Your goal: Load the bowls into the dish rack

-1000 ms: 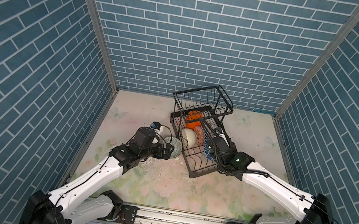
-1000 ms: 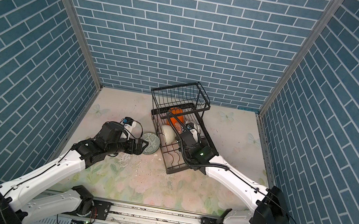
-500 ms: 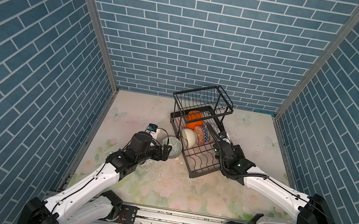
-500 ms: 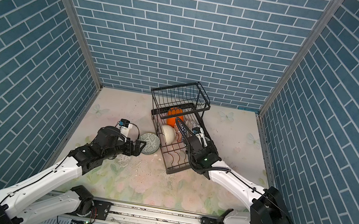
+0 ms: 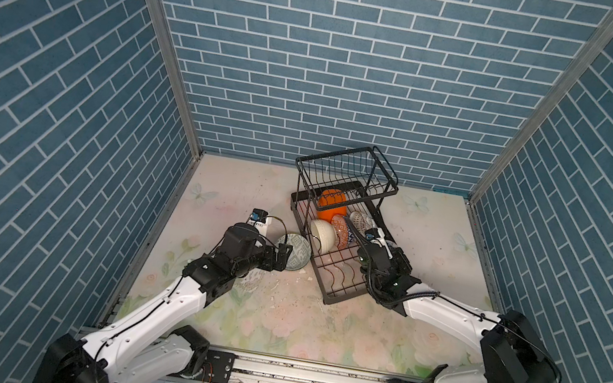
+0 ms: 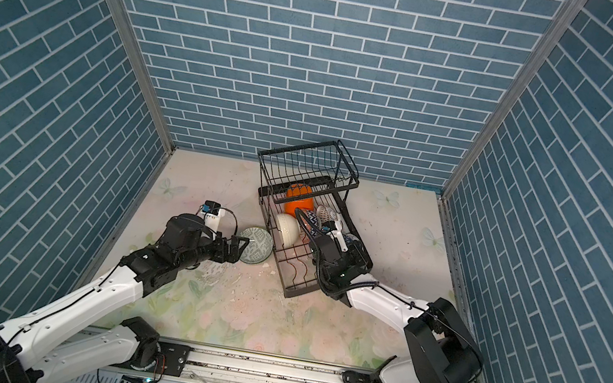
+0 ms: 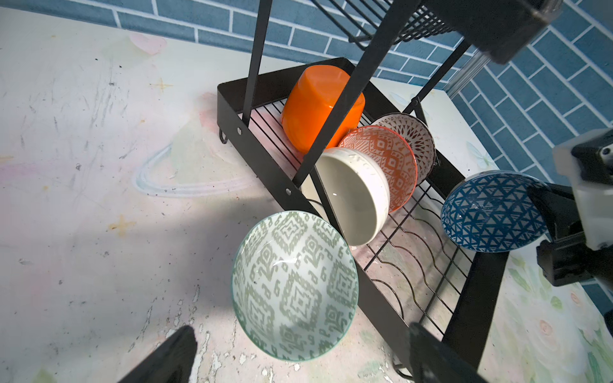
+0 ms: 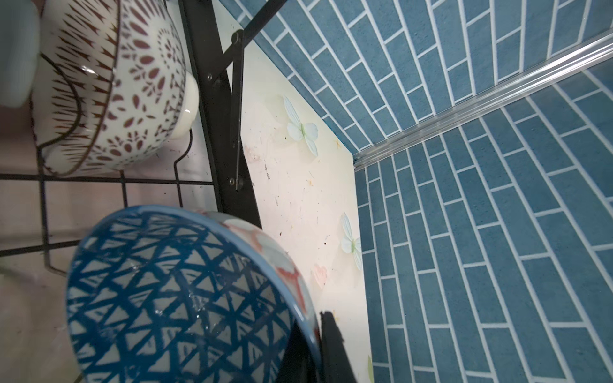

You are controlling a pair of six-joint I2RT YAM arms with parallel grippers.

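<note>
Top views both show one floral-print bench (image 5: 315, 329) carrying one black wire dish rack (image 5: 346, 297). The rack has a long lower tray and a smaller raised basket over its far end. Two arms reach in, one from each side.

The left end effector (image 5: 284, 258) has its two fingers spread wide, level with the near rim of the grey-green patterned bowl (image 7: 295, 285). I cannot tell whether they touch it. The right end effector (image 7: 544, 215) is clamped on the rim of the blue triangle-patterned bowl (image 7: 491, 212), holding it tilted above the tray near the rack's far long side.

Six bowls are visible.

- Four sit in the lower tray.
  - The plain orange rounded-square bowl (image 7: 318, 106) is tipped over beneath the raised basket.
  - The plain cream bowl (image 7: 351, 199) stands on edge in front of the orange one.
  - The orange-red patterned bowl (image 7: 388, 159) stands on edge just behind the cream bowl.
  - The brown patterned bowl (image 7: 418, 139) stands on edge behind the orange-red one, against a wavy wire divider.
- One, the blue bowl, is in the right grip.
- One, the grey-green bowl, stands on edge on the bench just outside the rack's near long side and appears to lean against it.
</note>
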